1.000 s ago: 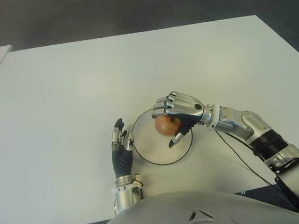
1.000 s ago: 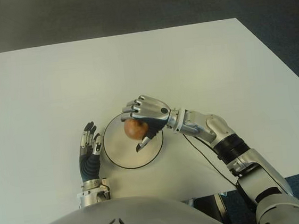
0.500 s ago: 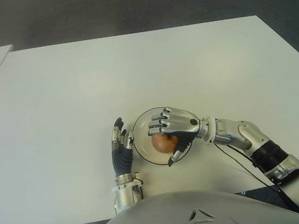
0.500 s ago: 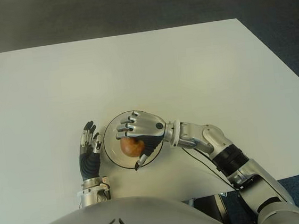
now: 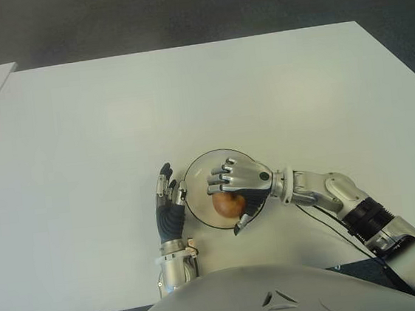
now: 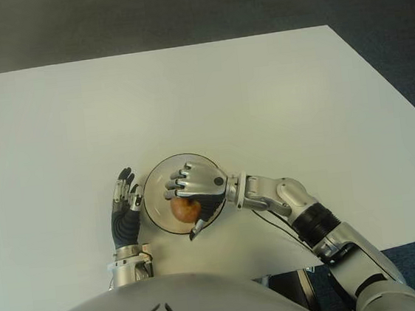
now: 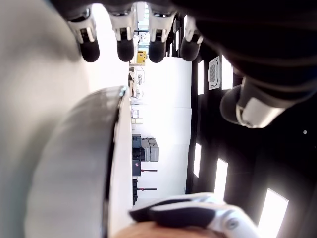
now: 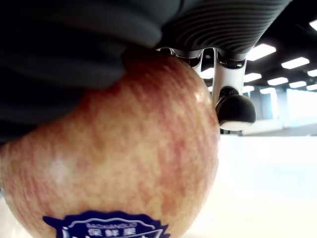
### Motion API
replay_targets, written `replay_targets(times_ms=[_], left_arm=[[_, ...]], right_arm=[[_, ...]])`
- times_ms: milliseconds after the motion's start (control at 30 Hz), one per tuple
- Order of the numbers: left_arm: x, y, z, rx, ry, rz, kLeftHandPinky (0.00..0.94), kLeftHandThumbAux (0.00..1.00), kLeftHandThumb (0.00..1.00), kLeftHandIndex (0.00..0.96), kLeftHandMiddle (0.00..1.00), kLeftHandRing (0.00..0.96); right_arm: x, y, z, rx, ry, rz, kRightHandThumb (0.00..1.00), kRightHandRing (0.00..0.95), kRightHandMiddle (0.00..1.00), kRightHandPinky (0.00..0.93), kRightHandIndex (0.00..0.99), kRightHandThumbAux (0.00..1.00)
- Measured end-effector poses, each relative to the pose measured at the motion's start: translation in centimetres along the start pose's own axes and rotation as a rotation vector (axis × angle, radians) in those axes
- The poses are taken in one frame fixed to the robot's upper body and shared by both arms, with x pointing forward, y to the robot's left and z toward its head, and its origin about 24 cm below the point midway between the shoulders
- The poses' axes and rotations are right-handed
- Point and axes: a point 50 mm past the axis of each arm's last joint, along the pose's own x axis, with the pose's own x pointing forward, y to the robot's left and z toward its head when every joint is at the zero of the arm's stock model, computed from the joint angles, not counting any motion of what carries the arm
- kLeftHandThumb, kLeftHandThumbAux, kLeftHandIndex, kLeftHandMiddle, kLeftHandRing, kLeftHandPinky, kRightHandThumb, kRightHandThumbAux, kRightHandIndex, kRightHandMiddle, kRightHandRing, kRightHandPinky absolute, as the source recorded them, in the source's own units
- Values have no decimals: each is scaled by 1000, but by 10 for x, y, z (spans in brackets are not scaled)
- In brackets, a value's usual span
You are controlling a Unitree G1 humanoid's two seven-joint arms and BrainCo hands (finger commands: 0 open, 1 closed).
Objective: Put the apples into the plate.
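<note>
Under the fingers: a white table (image 5: 78,124) carried the whole scene, wide and bare beyond the fingertips of both hands.
Plate: the round dark-rimmed plate (image 5: 200,167) sat between the two hands, its rim just beside the left fingertips and its middle beneath the right hand's curled fingers.
Right hand: the right hand (image 5: 239,183) hung over the plate, knuckles up, fingers (image 5: 221,183) wrapped down around the apple and the thumb tucked under on the near side.
Left hand: the left hand (image 5: 169,204) showed just left of the plate's rim, fingers (image 7: 125,47) straight and relaxed, holding nothing.
Apple: a red-yellow apple (image 5: 228,204) sat inside the right hand's clasp, within the plate's rim; in the right wrist view the apple (image 8: 114,163) filled the palm, with a blue sticker low on its skin.
Contact: whether the apple touched the plate's floor could not be told, since the fingers hid its underside.
Done: judged from this, the carry was complete, with the apple over the plate.
Left: the fingers had yet to let go and the hand to lift clear; no other apple showed anywhere on the table.
</note>
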Motion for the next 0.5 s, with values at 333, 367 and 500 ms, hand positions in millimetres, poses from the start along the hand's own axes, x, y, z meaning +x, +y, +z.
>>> replay_targets(times_ms=[333, 367, 500], left_arm=[[1, 0, 0, 3, -10, 12, 0, 488, 6, 0, 0, 0], [1, 0, 1, 2, -12, 13, 0, 490, 5, 0, 0, 0], [2, 0, 1, 1, -18, 17, 0, 498, 4, 0, 0, 0]], right_arm=[[3, 3, -6, -20, -12, -18, 698, 867, 858, 863, 440, 717], [3, 3, -7, -21, -13, -19, 698, 867, 858, 864, 440, 717], [4, 3, -9, -24, -16, -19, 699, 875, 870, 875, 439, 718]])
